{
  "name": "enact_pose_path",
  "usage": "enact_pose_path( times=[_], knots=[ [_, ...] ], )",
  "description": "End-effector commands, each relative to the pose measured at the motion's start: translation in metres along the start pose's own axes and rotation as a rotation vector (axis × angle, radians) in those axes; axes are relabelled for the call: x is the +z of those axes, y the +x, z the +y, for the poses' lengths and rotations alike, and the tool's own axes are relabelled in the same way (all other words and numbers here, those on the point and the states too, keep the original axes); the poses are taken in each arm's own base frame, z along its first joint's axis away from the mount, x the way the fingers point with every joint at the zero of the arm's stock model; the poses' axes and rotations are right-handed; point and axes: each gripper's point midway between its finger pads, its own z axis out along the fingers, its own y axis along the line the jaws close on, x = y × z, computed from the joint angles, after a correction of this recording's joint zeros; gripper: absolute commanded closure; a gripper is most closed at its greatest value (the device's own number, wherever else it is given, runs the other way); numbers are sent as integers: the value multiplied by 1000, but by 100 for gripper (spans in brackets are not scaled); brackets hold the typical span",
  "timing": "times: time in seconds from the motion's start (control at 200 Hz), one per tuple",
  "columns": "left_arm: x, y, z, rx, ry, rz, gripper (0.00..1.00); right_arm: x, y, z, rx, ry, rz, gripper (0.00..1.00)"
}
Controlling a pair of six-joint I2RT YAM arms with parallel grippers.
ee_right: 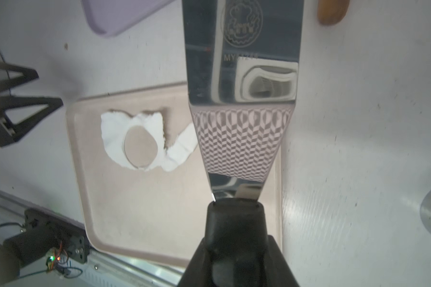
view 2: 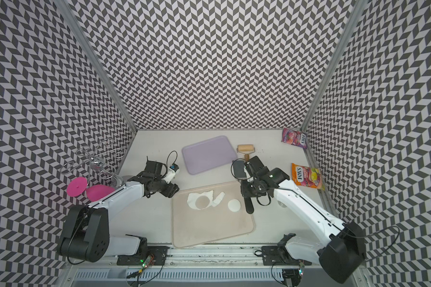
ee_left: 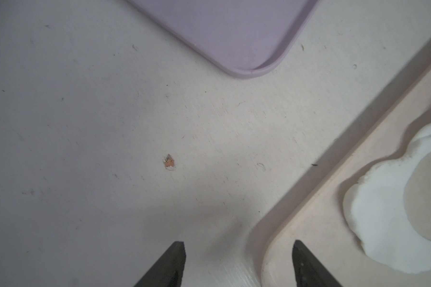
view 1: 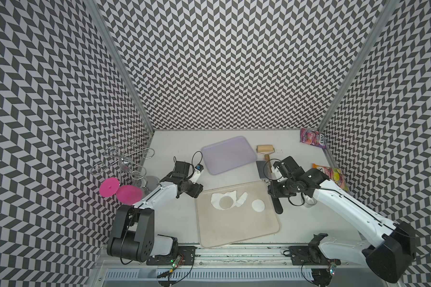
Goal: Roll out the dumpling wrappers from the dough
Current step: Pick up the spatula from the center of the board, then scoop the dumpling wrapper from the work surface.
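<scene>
The right claw [view 1: 276, 193] is clenched on the black handle of the spatula [view 1: 262, 169], holding it just off the right edge of the beige tray [view 1: 234, 231]. The blade aims at the bench's far edge and the handle at the near edge. The left claw [ee_left: 238, 248] is released, jaws apart with nothing in them, hanging over the tray's far left corner.

And there's the prize: the dumpling wrapper [view 1: 258, 205], a clean round disc lying flat by the tray's right edge, in its far half. Just to its left, not touching it, lies the dough [view 1: 215, 200], a ragged sheet with a round hole through it.

My read is that lifting the disc comes next. To do it well, turn the blade so its front edge faces the disc, lay it nearly flat on the tray and slide under low from the right edge. A steep blade could crumple something this thin. Keep clear of the dough's tail.

The wrapper is round, so it has no long axis and no heading. The dough runs long along the tray's far edge, its narrow tail reaching toward the wrapper.
</scene>
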Motion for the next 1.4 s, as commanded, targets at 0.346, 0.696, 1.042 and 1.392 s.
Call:
enact_pose_path(
  times=[0.346,0.696,1.042,1.392],
  knots=[
    [-3,-2,-1,-7,8,-22,29,-32,130,15,39,-51,317,100],
    [-2,-2,-2,-4,12,-23,30,-24,183,15,41,-33,482,100],
    [-1,-2,-2,-6,12,-23,30,-16,203,7,33,34,546,100],
    [-1,-1,-2,-6,11,-21,30,6,178,-2,-48,182,457,100]
  ],
)
